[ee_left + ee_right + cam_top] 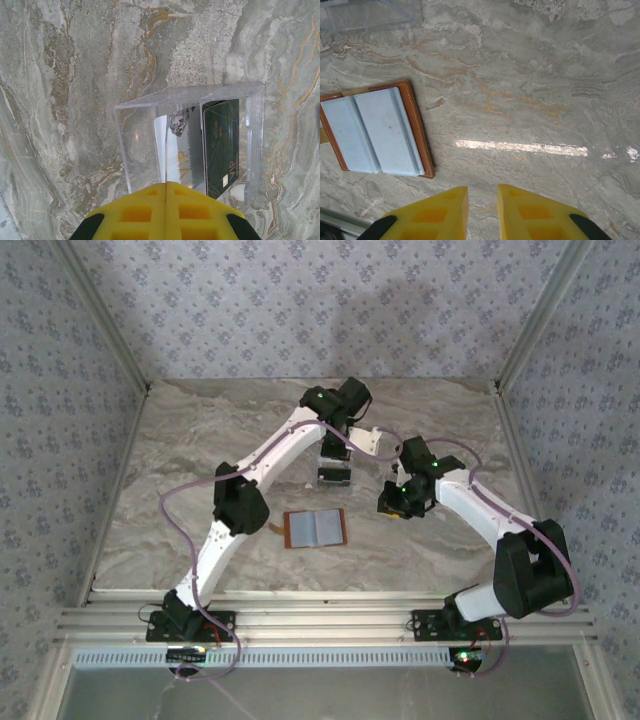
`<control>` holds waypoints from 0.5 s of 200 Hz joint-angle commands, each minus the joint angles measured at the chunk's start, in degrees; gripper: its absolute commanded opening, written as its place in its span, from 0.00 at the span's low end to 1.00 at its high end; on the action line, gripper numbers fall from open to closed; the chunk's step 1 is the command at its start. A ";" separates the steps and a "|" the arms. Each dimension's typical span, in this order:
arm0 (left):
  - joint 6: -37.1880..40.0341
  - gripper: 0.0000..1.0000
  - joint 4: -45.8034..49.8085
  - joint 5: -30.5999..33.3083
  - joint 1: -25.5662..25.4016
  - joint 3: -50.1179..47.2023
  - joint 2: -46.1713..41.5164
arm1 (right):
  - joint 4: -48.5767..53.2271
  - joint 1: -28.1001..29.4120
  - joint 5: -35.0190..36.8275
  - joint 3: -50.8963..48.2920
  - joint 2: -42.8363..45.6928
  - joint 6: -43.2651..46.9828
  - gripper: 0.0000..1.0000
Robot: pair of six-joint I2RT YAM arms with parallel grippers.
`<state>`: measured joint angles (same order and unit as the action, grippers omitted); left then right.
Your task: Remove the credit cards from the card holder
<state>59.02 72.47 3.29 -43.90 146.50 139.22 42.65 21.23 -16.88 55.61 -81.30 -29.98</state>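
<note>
On a marble-patterned table (200, 440), the brown card holder (315, 528) lies flat and spread open between the two arms, its grey-blue inner pockets facing up. It is nearer the arm bases than the clear plastic tray (334, 476), which sits apart from it farther back. In the left wrist view, two credit cards (187, 150) lie side by side inside the clear plastic tray (190, 95): a silvery card marked "VIP" and, to its right, a dark green card (222, 145) with gold lettering. The left gripper (166, 186) hangs above the tray, its yellow fingers clenched flush together; no card can be made out between them. From overhead, the left gripper (334, 455) is directly over the tray. The right gripper (482, 192) hovers over bare tabletop just right of the card holder (375, 131), its yellow fingers slightly parted with nothing between them. A corner of the tray (365, 15) is visible beyond the holder. From overhead, the right gripper (397, 502) is to the right of the holder and tray, touching neither.
</note>
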 commanded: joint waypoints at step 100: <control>-1.81 0.00 0.75 -0.30 -0.40 -0.87 3.30 | 1.02 0.22 0.56 -1.26 1.61 -0.34 0.24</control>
<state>57.54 72.44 3.27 -43.94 145.27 140.38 42.68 21.26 -16.86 55.13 -80.93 -30.00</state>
